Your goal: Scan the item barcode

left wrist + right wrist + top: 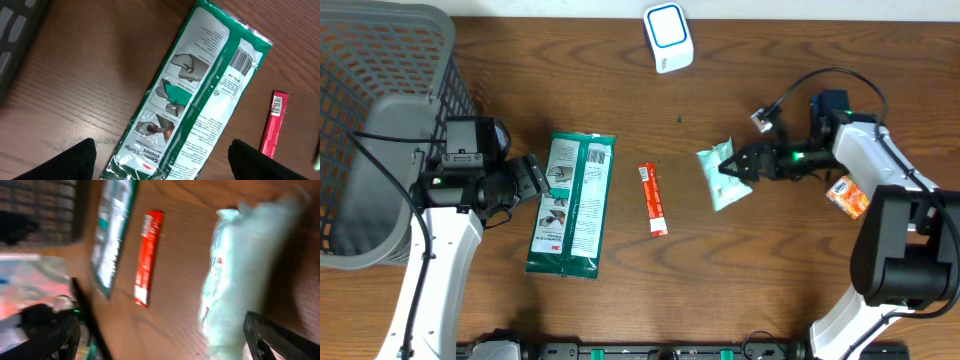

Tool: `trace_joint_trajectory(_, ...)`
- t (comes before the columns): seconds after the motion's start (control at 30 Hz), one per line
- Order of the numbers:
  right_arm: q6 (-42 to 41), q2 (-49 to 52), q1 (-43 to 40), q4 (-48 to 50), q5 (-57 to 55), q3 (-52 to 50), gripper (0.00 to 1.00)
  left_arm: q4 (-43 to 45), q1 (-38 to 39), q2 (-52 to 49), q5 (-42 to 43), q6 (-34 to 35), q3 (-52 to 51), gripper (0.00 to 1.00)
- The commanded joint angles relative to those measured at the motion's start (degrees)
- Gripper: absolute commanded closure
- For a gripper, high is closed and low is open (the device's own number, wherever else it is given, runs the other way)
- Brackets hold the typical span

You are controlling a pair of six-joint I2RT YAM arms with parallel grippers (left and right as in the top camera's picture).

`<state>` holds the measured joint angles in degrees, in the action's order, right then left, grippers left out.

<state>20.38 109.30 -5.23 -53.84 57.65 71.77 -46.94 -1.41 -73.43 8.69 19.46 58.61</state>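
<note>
From overhead, a dark wood table [620, 300] runs up to a strip of pale wall. A grey mesh basket [380, 120] fills the left corner. A small white scanner [668, 36] with a blue-rimmed face sits at the far edge, well apart from everything else. A long green pack [570, 205] lies left of centre with its printed back up. A red stick [653, 199] lies just to its right. Right of that is a pale mint pouch [724, 176]. An orange packet [847, 196] rests beside the right arm. The left gripper [538, 178] sits at the pack's left edge. The right gripper [738, 166] reaches over the pouch's right edge.

In the left wrist view, the wood grain shows clearly, with a corner of the basket at top left. The pack lies on a slant. Its barcode [242, 60] faces up near the far end, above blocks of small print I cannot read. Three drawings of gloved hands run down a white panel. Upside down at the near end it seems to read "Comfort Grip Gloves". The stick shows at the right. The left gripper's fingers [70, 162] are spread wide, one on either side of the pack's near end, gripping nothing.

The right wrist view is blurred. The pouch lies close to the right-hand finger [280, 340], with red marks I cannot read. The stick and the pack lie beyond it. The fingers stand wide apart. I cannot tell whether either one touches the pouch.
</note>
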Motion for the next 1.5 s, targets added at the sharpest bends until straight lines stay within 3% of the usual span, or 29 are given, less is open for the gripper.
trace_joint_trajectory(0.0, 9.07, -0.46, -3.15, -4.83, 23.37, 0.17, 0.03, -0.17, -0.17, -0.2, 0.02, -0.15, 0.66, 0.15)
trace_joint_trajectory(0.1, 15.87, -0.92, -4.13, -9.05, 24.61, 0.17, 0.07, -0.17, -0.17, -0.2, 0.02, -0.15, 0.66, 0.15)
trace_joint_trajectory(0.2, 16.13, -1.01, -4.42, -9.03, 21.2, 0.22, 0.12, -0.2, -0.17, -0.2, -0.24, -0.15, 0.66, 0.15)
trace_joint_trajectory(0.27, 16.09, -1.01, -4.04, -7.89, 20.39, 0.22, 0.2, -0.17, -0.17, -0.2, -0.33, -0.15, 0.66, 0.15)
trace_joint_trajectory(0.33, 15.34, -1.01, -3.17, -6.03, 19.8, 0.22, 0.36, -0.17, -0.17, -0.2, -0.33, -0.15, 0.66, 0.15)
trace_joint_trajectory(0.43, 7.5, -0.98, -0.5, -0.04, 14.67, 0.22, 0.77, -0.17, -0.17, -0.2, -0.31, -0.15, 0.66, 0.15)
trace_joint_trajectory(0.53, -7.26, -0.98, 4.11, 8.26, 1.09, 0.22, 0.96, -0.17, -0.17, -0.2, -0.31, -0.15, 0.66, 0.15)
trace_joint_trajectory(0.6, -15.08, -0.98, 8.63, 12.74, -10.19, 0.22, 0.99, -0.17, -0.17, -0.2, -0.31, -0.15, 0.66, 0.15)
trace_joint_trajectory(0.73, -22.64, -0.98, 18.4, 18.78, -28.24, 0.22, 0.99, -0.17, -0.17, -0.2, -0.33, -0.15, 0.66, 0.15)
trace_joint_trajectory(1.03, -28.55, -0.96, 38.03, 23.02, -67.93, 0.22, 0.95, -0.2, -0.17, -0.2, -0.31, -0.15, 0.66, 0.15)
trace_joint_trajectory(1.2, -31.47, -0.9, 40.04, 23.15, -70.88, 0.2, 0.95, -0.17, -0.17, -0.2, -0.31, -0.15, 0.66, 0.15)
trace_joint_trajectory(1.47, -31.47, 0.55, 35.85, 21.99, -70.88, -0.09, 0.93, -0.2, -0.17, -0.2, -0.31, -0.15, 0.66, 0.15)
